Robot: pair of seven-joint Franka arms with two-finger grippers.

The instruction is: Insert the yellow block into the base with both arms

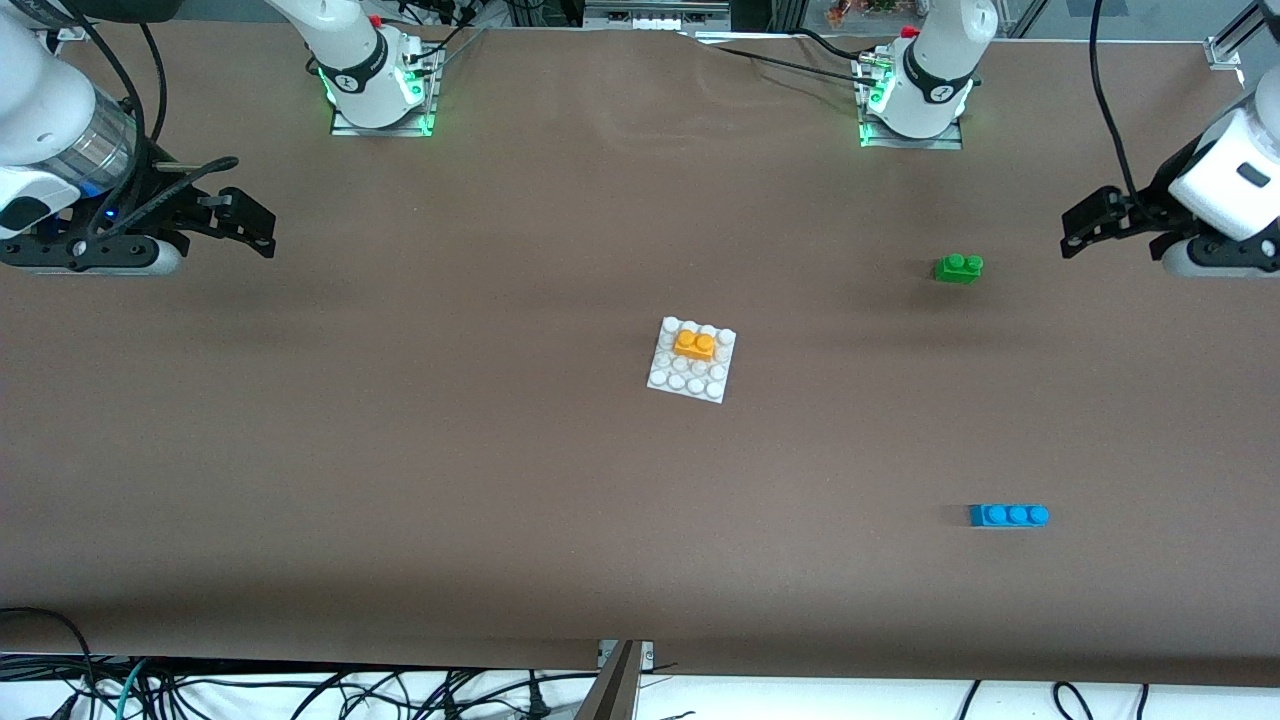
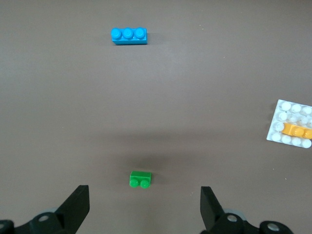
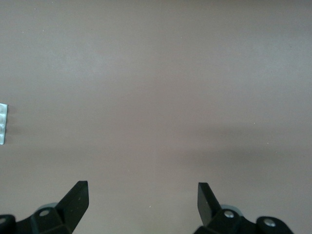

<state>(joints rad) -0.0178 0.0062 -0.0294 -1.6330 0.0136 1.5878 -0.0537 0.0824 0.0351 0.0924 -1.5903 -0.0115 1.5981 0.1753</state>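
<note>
The yellow block point(image 1: 695, 344) sits pressed onto the white studded base point(image 1: 684, 382) in the middle of the table, on the rows of studs farther from the front camera. The left wrist view shows the same pair, block point(image 2: 297, 130) on base point(image 2: 285, 108). My left gripper point(image 1: 1085, 222) hangs open and empty over the left arm's end of the table, well away from the base; its jaws point(image 2: 145, 200) stand wide apart. My right gripper point(image 1: 250, 220) is open and empty over the right arm's end point(image 3: 142, 200). Only a sliver of the base point(image 3: 3, 123) shows in the right wrist view.
A green two-stud brick point(image 1: 958, 267) lies on the table near the left gripper point(image 2: 140, 179). A blue three-stud brick point(image 1: 1008, 514) lies nearer to the front camera toward the left arm's end point(image 2: 128, 35). Cables hang below the table's front edge.
</note>
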